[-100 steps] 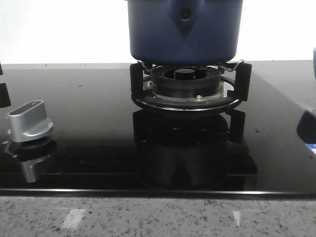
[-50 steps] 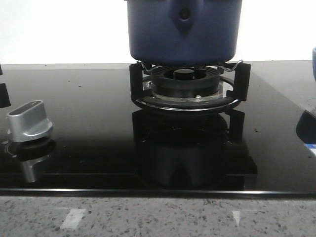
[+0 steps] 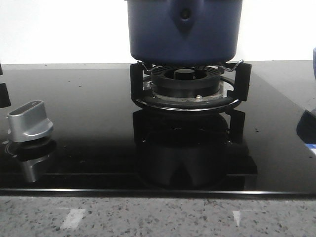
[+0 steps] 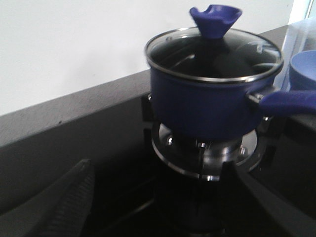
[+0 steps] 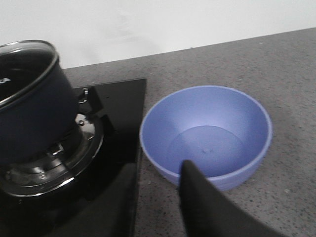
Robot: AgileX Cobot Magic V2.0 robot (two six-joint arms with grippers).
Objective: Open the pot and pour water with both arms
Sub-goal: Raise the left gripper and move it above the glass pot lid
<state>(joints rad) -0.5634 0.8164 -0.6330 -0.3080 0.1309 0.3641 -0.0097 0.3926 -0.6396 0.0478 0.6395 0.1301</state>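
Pot: I see the dark navy pot [image 3: 183,30] at the top centre of the front frame, seated on the burner grate [image 3: 190,88]; its teardrop handle mount with round rivet faces the camera. In the left wrist frame it sits right of centre [image 4: 207,106], in the right wrist frame at the left edge [image 5: 29,111].
Lid: a glass lid [image 4: 215,53] with a metal rim is in place on the pot, topped by a blue flared knob [image 4: 215,19].
Handle: a blue handle [image 4: 286,101] runs off the pot toward the right edge of the left wrist frame.
Hob: black glass cooktop [image 3: 89,123], glossy enough to mirror the grate; a silver control knob [image 3: 29,121] stands at the left of the front frame, well apart from the burner.
Counter: speckled grey stone [image 3: 158,217] along the lower edge of the front frame.
Bowl: a lighter blue bowl [image 5: 206,136] rests on the stone just beside the hob edge, right of centre in the right wrist frame — I can see its bare inner floor.
Left gripper: only dark finger shapes show at the lower corners of the left wrist frame [image 4: 163,217], one ribbed finger [image 4: 69,202] at lower left; the fingers stand wide apart, touching nothing, short of the pot.
Right gripper: two dark fingers rise from the bottom of the right wrist frame, one overlapping the bowl's near rim — its jaws stand apart.
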